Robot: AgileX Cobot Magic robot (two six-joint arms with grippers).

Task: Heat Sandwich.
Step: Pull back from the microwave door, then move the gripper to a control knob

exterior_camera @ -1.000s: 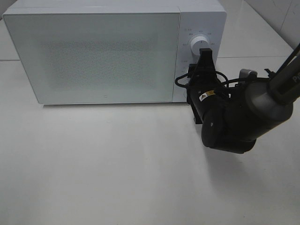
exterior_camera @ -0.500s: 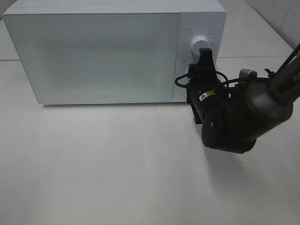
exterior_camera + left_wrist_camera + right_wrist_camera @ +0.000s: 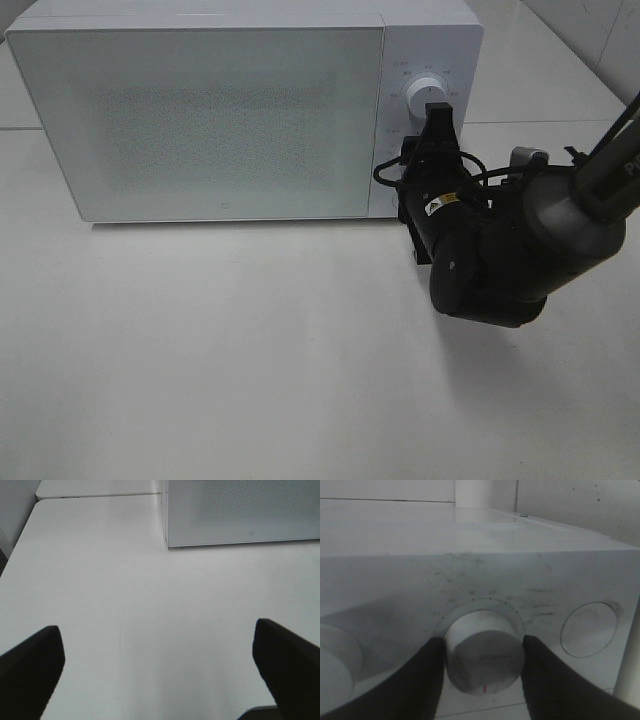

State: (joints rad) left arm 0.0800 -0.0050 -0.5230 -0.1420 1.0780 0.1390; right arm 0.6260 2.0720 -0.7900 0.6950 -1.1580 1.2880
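Right pincer [image 3: 482, 646] clasps the dial [image 3: 484, 660] at the microwave's [image 3: 200, 120] three o'clock edge, likely setting heat; left pincer [image 3: 156, 631] gapes idle.

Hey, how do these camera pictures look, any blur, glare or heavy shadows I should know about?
Exterior high: soft, even light, only a faint shadow on the table under the right arm, the microwave door grainy. Left wrist: the left fingers are dark, blurred shapes. Right wrist: dim and close, the knob soft, the right fingers black blurs flanking it.

Microwave door [image 3: 200, 120] hides the inside — dial [image 3: 427, 94] markings are unreadable.
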